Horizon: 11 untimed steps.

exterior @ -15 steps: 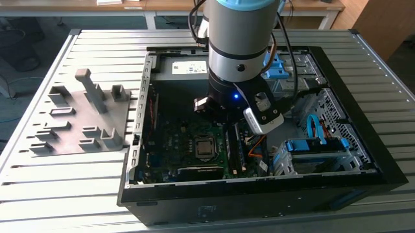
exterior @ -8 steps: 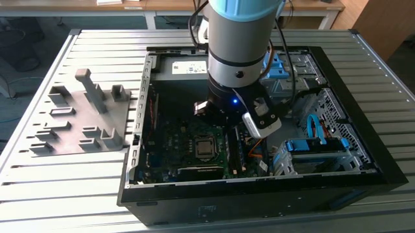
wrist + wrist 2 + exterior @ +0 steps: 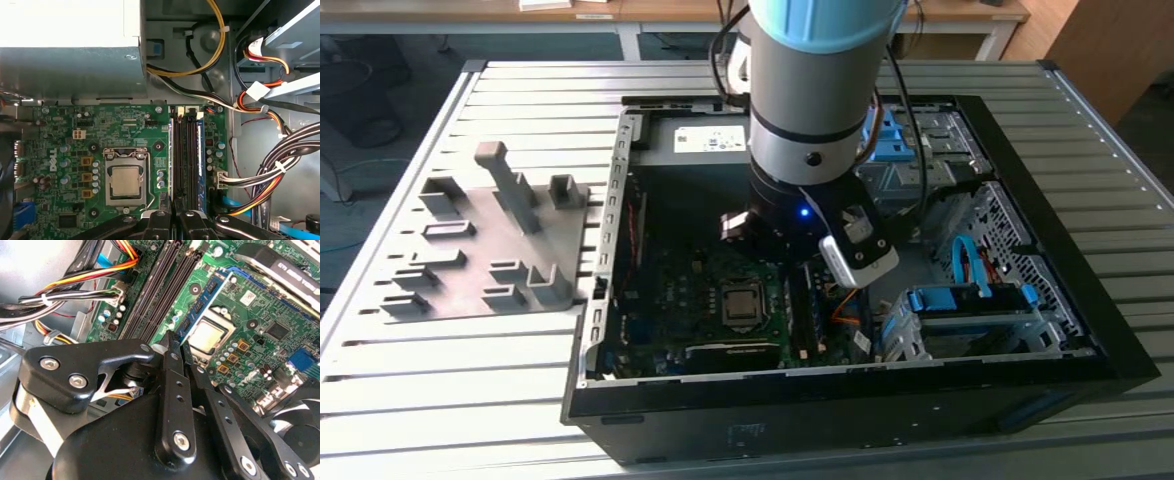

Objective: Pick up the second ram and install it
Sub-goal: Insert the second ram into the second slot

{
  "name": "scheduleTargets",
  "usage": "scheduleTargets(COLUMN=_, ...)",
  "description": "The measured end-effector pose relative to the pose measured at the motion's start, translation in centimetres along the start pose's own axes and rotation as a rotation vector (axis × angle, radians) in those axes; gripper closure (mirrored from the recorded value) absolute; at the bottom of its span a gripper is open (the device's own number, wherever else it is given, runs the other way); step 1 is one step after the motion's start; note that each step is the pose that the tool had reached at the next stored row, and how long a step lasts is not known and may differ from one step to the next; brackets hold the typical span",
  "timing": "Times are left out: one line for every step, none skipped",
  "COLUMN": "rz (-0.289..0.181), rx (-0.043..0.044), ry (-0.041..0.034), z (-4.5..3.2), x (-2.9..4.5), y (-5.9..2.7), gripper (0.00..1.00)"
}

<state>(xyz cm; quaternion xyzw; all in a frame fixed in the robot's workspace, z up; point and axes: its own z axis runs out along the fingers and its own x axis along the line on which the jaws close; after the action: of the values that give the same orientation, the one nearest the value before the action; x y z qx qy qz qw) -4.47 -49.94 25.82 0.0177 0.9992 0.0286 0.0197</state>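
Slatted metal table (image 3: 480,90), and on it an open computer case (image 3: 1107,330), with a grey fixture plate (image 3: 467,260) lying beside it on the exterior view's left. From where I stand, the robot arm (image 3: 821,90) reaches straight down into the case, over the motherboard (image 3: 707,290).

In the second wrist view the claw (image 3: 179,341) has its fingers drawn almost together, pinched on the top edge of the second ram (image 3: 206,297). The stick runs out from the fingertips, blue-edged, its row of black chips facing away from the CPU socket (image 3: 210,336).

In the first wrist view the second ram (image 3: 171,155) shows edge-on. It leads away from the claw (image 3: 174,216) and lines up along the slot nearest the socket, with the other memory slots (image 3: 186,160) just beside it. I cannot tell whether it is seated or hanging just above.

What looks like another memory stick (image 3: 200,160) stands in the outermost slot, near a bundle of cables (image 3: 280,165).
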Motion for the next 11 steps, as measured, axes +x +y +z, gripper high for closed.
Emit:
scheduleTargets(rz=0.0, rx=-0.0001, ry=0.0, z=0.03, x=-0.01, y=0.0, gripper=0.86)
scheduleTargets(rz=0.0, rx=-0.0001, ry=0.0, z=0.07, x=-0.02, y=0.0, gripper=0.86)
scheduleTargets(rz=0.0, rx=-0.0001, ry=0.0, z=0.11, x=-0.03, y=0.0, gripper=0.86)
scheduleTargets(rz=0.0, rx=-0.0003, ry=-0.0001, z=0.17, x=-0.04, y=-0.01, gripper=0.86)
scheduleTargets(rz=0.0, rx=-0.0002, ry=-0.0001, z=0.21, x=-0.06, y=-0.01, gripper=0.86)
scheduleTargets(rz=0.0, rx=0.0, ry=0.0, z=0.26, x=-0.08, y=-0.01, gripper=0.86)
scheduleTargets(rz=0.0, rx=0.0, ry=0.0, z=0.31, x=-0.1, y=-0.01, gripper=0.86)
scheduleTargets(rz=0.0, rx=-0.0001, ry=-0.0001, z=0.37, x=-0.11, y=-0.02, gripper=0.86)
scheduleTargets(rz=0.0, rx=-0.0001, ry=0.0, z=0.42, x=-0.12, y=-0.02, gripper=0.86)
scheduleTargets(rz=0.0, rx=-0.0001, ry=-0.0001, z=0.48, x=-0.13, y=-0.02, gripper=0.86)
scheduleTargets(rz=0.0, rx=0.0, ry=0.0, z=0.52, x=-0.13, y=-0.02, gripper=0.86)
